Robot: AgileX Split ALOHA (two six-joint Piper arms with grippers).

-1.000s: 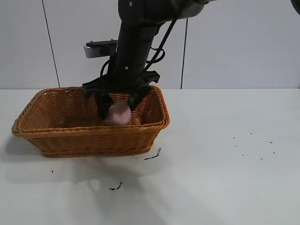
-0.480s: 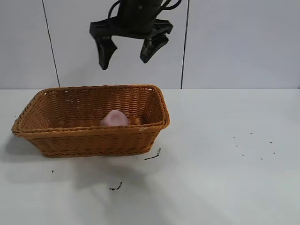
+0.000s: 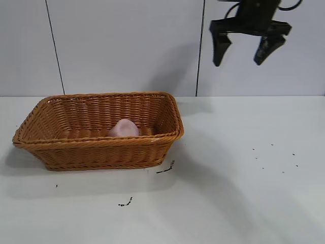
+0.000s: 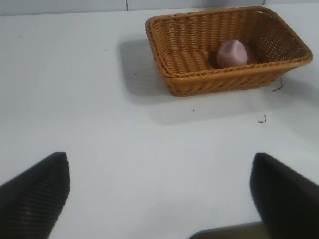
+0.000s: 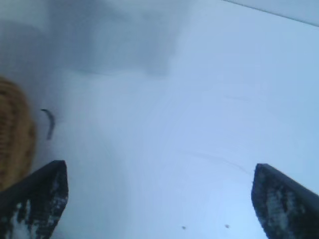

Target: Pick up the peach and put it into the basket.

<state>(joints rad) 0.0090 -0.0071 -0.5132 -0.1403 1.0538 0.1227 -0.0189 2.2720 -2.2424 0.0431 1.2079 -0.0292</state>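
Retreating with the peach (image 3: 125, 127) resting in the basket (image 3: 101, 152), the right gripper (image 3: 245, 49), jaws wide and empty, should withdraw high, clear of the rim; the left gripper (image 4: 159, 199) idles, spread and empty.

White table (image 3: 244, 193), matte, carries everything. Basket (image 3: 101, 147) sits directly on it, well off to the left of the right arm's spread jaws and below them. Small dark scrap (image 3: 166, 168) on the tabletop just beside the basket's near corner, second one (image 3: 126, 203) a bit nearer the camera. Scatter of tiny dark specks (image 3: 274, 157) roughly under the jaws.
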